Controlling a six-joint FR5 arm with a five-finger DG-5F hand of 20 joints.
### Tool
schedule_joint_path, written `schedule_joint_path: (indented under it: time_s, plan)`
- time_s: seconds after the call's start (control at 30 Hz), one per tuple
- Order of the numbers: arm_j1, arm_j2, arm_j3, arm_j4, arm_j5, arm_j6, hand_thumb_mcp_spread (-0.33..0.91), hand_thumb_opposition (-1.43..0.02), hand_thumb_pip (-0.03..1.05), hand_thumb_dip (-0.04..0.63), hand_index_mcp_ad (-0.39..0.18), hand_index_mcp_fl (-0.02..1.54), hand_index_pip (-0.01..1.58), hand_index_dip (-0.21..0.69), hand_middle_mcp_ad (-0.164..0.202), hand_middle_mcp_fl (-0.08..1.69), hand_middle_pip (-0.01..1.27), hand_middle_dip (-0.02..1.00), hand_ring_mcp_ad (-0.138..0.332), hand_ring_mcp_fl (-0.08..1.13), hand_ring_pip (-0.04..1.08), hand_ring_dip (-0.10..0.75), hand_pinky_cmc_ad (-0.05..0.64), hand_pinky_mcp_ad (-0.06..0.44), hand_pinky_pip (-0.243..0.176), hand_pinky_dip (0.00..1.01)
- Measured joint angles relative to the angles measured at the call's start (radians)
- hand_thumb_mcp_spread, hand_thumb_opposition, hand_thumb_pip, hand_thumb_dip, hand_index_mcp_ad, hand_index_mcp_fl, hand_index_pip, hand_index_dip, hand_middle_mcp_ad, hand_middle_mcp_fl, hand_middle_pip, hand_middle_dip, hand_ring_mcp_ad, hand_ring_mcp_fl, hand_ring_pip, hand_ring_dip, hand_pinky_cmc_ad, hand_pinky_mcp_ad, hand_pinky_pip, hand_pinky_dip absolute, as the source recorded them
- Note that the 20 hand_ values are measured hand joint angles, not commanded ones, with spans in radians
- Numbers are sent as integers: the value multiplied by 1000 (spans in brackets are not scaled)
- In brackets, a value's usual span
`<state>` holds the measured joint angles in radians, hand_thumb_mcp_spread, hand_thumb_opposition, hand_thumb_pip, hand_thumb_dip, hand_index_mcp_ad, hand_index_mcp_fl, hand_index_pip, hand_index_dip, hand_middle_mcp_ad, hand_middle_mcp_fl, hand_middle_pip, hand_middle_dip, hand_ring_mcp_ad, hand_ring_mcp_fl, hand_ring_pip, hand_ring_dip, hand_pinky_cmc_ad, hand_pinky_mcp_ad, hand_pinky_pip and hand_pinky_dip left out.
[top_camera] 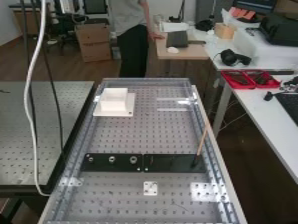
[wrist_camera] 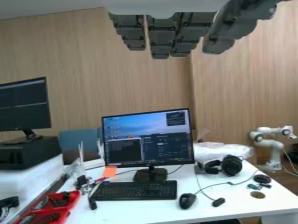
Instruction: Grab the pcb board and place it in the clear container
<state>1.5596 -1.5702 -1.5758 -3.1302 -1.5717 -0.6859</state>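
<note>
High view: landmark, white square block [top_camera: 114, 97]. Nearer: black holed panel [top_camera: 122, 166], possibly pcb board; uncertain. Right: clear plastic container [top_camera: 173, 104], probably. Wrist view: dark grey hand [wrist_camera: 161, 36] open, empty. Judged pre-grasp; next, aim at bench, confirm board.

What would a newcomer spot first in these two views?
In the high view, the white block on its flat base, toward the far end of the perforated bench. Then the two black plates lying end to end across the bench, a thin wooden stick slanting up at their right end. In the wrist view, the hand's dark fingers and a lit monitor on a white desk.
</note>
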Motion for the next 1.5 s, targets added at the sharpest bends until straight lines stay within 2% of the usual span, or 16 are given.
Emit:
schedule_joint_path:
  time_s: [0.13,0.2,0.27,0.37,0.43,0.53,0.6,0.63,0.73,0.83,1.0,1.13,1.3,1.37,1.5]
  plan:
    - [0,0,-3,2,-1,5,-10,-2,5,3,17,0,9,12,52,23,17,28,5,2,12,12,51,52,-10,23]
    - [1,0,-4,3,-1,8,37,-120,56,3,51,24,16,12,58,10,54,24,9,3,28,12,63,51,-10,63]
    - [1,0,-6,3,-1,10,112,-326,96,7,75,37,47,12,77,5,89,24,45,0,38,12,99,86,-10,147]
    - [1,0,-11,6,-1,18,112,-475,91,7,108,37,58,12,119,2,110,24,122,0,58,12,183,133,-44,215]
    - [1,-1,-15,9,-1,23,117,-541,91,7,126,54,73,17,129,5,131,24,154,26,70,12,225,162,-75,257]
    - [2,-1,-22,16,2,21,131,-595,89,7,133,58,84,17,138,12,138,24,183,51,87,12,264,201,-89,291]
    - [3,0,-33,27,10,13,138,-597,89,7,140,58,87,28,155,5,141,26,202,51,87,12,281,211,-91,309]
    - [4,0,-41,35,15,9,136,-604,89,7,141,56,87,30,154,14,148,26,201,51,87,12,278,215,-105,316]
    - [5,-3,-62,51,28,3,136,-639,89,7,150,56,87,30,157,16,154,26,218,51,89,12,302,220,-108,337]
    - [5,-7,-79,68,36,4,138,-646,89,7,155,75,89,30,173,23,154,26,220,65,87,12,297,232,-105,337]
    - [7,-20,-131,115,64,-11,138,-646,91,7,164,75,87,35,173,23,152,26,220,66,89,12,314,232,-122,354]
    - [4,-38,-176,161,72,9,138,-648,87,3,162,72,86,31,173,19,152,24,215,66,89,12,314,232,-122,354]
    - [-1,-50,-232,228,84,31,155,-663,99,2,164,72,87,63,175,19,154,31,232,63,89,12,314,230,-122,354]
    - [-3,-59,-247,248,89,39,173,-663,143,7,164,72,84,58,171,19,159,44,232,66,89,12,314,230,-120,354]
    - [-10,-91,-260,264,98,49,188,-663,143,7,162,72,87,99,175,19,159,51,232,66,87,12,314,230,-120,354]
